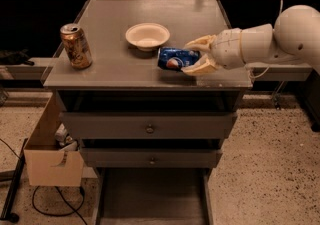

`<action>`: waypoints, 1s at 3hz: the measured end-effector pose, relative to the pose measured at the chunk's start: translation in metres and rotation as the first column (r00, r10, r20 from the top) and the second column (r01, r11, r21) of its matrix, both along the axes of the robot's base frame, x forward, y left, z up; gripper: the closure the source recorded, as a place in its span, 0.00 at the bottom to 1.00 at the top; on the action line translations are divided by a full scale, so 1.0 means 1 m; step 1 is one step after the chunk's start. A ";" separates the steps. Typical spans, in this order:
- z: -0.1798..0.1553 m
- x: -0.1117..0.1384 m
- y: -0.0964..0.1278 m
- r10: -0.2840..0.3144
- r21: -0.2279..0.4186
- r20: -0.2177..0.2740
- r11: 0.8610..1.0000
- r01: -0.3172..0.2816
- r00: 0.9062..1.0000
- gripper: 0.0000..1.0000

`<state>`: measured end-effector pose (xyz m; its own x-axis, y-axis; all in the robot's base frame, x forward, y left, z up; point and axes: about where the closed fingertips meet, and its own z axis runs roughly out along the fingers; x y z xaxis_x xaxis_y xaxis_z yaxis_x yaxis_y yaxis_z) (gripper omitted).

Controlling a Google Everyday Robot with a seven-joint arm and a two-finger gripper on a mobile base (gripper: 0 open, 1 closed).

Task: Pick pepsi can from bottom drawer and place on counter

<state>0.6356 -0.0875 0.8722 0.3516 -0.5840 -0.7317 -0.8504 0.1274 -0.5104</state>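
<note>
The blue pepsi can (pixel 175 58) lies on its side on the grey counter (pixel 115 71), just right of the front of a white bowl. My gripper (pixel 186 59) reaches in from the right, and its cream fingers (pixel 200 44) close over the can's right end from above and below. The can looks to rest on or just above the counter. The bottom drawer (pixel 150 194) is pulled open at the base of the cabinet, and its floor shows nothing in it.
A white bowl (pixel 147 35) sits mid-counter, close behind the can. A gold-brown can (pixel 76 45) stands upright at the counter's left edge. Two knobbed drawers (pixel 149 128) are shut. A cardboard box (pixel 52 161) and cables lie on the floor at left.
</note>
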 end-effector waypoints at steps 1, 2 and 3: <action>-0.004 0.005 0.003 0.001 -0.003 -0.010 1.000 -0.001 1.000 1.00; -0.014 0.015 0.001 -0.011 -0.014 -0.029 1.000 0.011 1.000 1.00; -0.023 0.023 -0.002 -0.021 -0.027 -0.046 0.999 0.020 0.999 1.00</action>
<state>0.6584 -0.0892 0.8497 0.3057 -0.6098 -0.7312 -0.8705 0.1321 -0.4742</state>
